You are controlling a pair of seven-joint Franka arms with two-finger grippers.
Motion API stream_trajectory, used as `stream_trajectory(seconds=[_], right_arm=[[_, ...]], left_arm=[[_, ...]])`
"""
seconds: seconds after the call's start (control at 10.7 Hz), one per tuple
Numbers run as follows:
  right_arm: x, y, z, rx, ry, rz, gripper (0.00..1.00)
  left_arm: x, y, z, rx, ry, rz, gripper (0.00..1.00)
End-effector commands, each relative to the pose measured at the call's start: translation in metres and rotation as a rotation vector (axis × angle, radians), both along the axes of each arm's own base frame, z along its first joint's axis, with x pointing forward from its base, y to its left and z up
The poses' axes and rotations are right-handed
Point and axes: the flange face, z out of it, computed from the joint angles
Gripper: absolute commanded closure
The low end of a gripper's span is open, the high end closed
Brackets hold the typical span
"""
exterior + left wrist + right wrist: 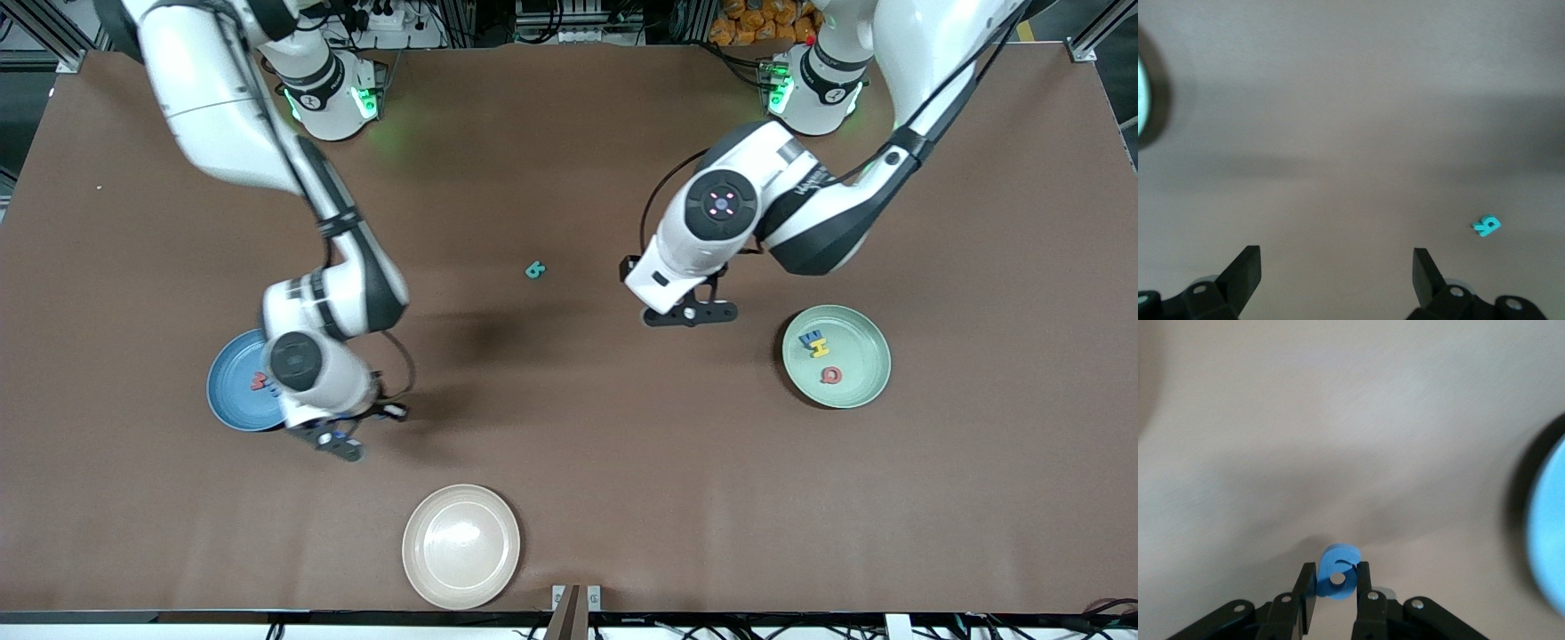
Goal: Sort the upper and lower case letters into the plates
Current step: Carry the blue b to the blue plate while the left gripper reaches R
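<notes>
Teal letter [534, 269] flat on the surface mid-table, blue letter [1337, 572] pinched upright in your right end effector [1336, 587], red letter [259, 381] in blue plate [229, 394], three letters [820, 354] in pale green plate [858, 385].

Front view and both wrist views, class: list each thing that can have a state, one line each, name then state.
Left gripper: open, empty, over bare table.
Right gripper: shut on the blue letter, beside the blue plate.
Teal letter: loose on the table, in no plate.
Blue plate: holds a red letter; partly hidden by the right arm.
Pale green plate: holds three letters.
Cream plate: empty.
</notes>
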Motion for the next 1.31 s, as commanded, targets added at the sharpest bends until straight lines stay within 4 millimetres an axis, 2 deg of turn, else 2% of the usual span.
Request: stream_trajectory(seconds=[0.0, 0.09, 0.19, 0.37, 0.56, 0.75, 0.94, 1.03, 1.12, 1.22], right_arm=[[0.001, -0.082, 0.034, 0.014, 0.047, 0.131, 1.0], [-0.002, -0.115, 0.034, 0.019, 0.056, 0.176, 1.0], [-0.009, -0.14, 0.032, 0.023, 0.066, 0.21, 1.0], [-0.032, -0.159, 0.035, -0.001, 0.078, 0.255, 1.0], [-0.062, -0.175, 0.03, -0.028, 0.044, 0.314, 1.0], [-0.072, -0.202, 0.022, -0.034, 0.043, 0.345, 1.0], [-0.086, -0.23, 0.017, -0.021, 0.07, 0.38, 0.94], [-0.09, -0.243, 0.015, -0.015, 0.077, 0.385, 0.8], [-0.091, -0.245, 0.012, -0.014, 0.083, 0.378, 0.34], [-0.09, -0.243, 0.013, -0.014, 0.082, 0.367, 0.0]], left_arm=[[-0.011, -0.032, -0.011, 0.01, -0.03, 0.021, 0.0], [-0.021, -0.049, -0.023, 0.024, -0.038, 0.015, 0.0], [-0.032, -0.066, -0.036, 0.036, -0.052, 0.014, 0.0], [-0.054, -0.101, -0.058, 0.027, -0.087, 0.014, 0.0], [-0.069, -0.124, -0.075, 0.018, -0.11, 0.032, 0.0], [-0.084, -0.145, -0.092, -0.005, -0.11, 0.118, 0.0], [-0.102, -0.165, -0.113, -0.016, -0.126, 0.212, 0.0], [-0.111, -0.175, -0.125, -0.009, -0.145, 0.257, 0.0], [-0.121, -0.184, -0.138, -0.007, -0.162, 0.3, 0.0], [-0.127, -0.19, -0.15, -0.011, -0.172, 0.351, 0.0]])
